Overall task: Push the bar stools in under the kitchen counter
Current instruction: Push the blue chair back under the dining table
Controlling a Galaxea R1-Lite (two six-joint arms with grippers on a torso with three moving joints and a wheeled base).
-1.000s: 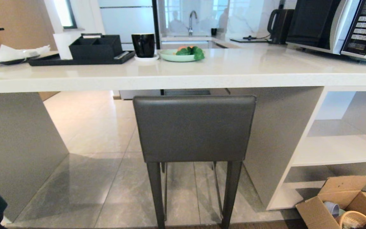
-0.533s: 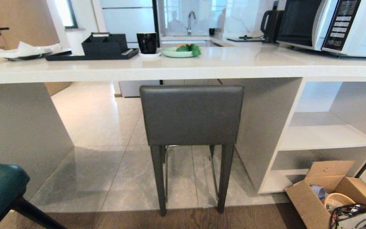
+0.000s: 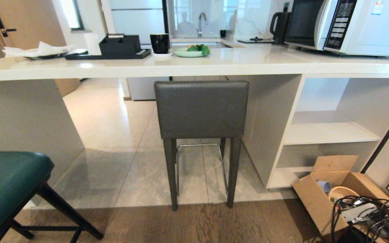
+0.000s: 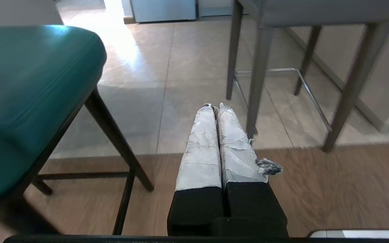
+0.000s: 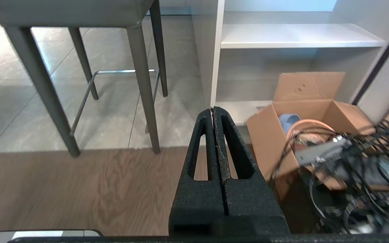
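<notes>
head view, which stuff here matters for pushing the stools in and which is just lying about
For the job:
- grey stool, under the counter edge
- teal stool, out on the wood floor
- counter

Lying about:
- microwave
- kettle
- black cup
- green plate
- black tray
- cardboard box
- cables

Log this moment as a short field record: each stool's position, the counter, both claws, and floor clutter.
grey stool: dark grey bar stool tucked at the kitchen counter, back just below the slab edge
teal stool: teal bar stool out on the wood floor, not under the counter
left claw: left claw shut, empty, above the floor between the stools
right claw: right claw shut, empty
clutter: cardboard box and tangled cables by the shelves
</notes>
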